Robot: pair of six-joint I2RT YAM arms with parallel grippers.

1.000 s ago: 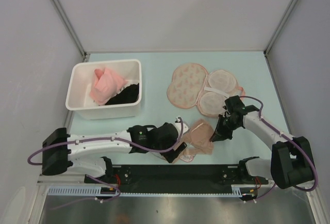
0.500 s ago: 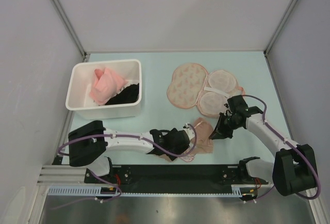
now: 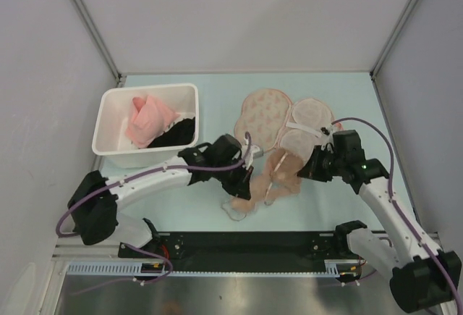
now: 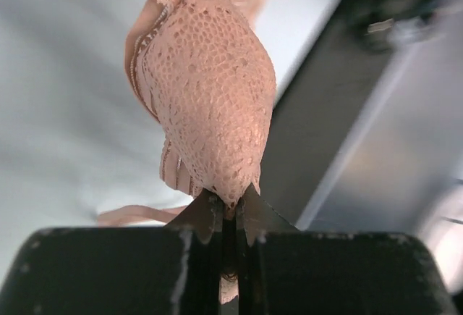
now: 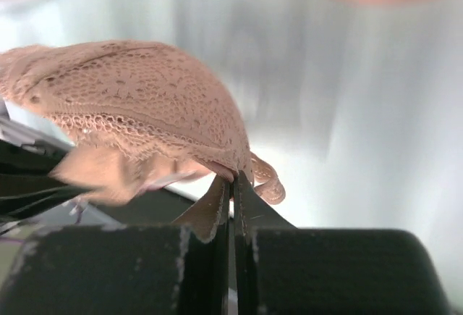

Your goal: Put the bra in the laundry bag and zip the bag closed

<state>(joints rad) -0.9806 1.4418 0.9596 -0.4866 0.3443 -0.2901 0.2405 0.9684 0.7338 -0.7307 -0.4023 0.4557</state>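
The bra (image 3: 278,177) hangs stretched between both claws, off the counter (image 3: 217,105) at mid-depth, right of centre, with a thin strap loop trailing toward the near edge. The left claw (image 3: 249,172) is clenched on one cup's edge; its wrist view shows lace fabric pinched tight between the closed fingers. The right claw (image 3: 307,170) is likewise clamped on the other cup's edge, with the lace bulging out just beyond its tips. The bag (image 3: 264,116) lies spread open just beyond the bra, toward the far right of the counter, its printed half on the left and its white-lined half on the right. From above, the bra's far edge overlaps the bag's near lobe, but I cannot tell whether they touch. A bin (image 3: 152,157) stands at the left side, well apart. By my reading, the pick-up is done and the carry still has some way to go. What is left is to lower the bra onto the lined half, let go, fold the printed half over and run the zipper round the rim. None of that is begun.
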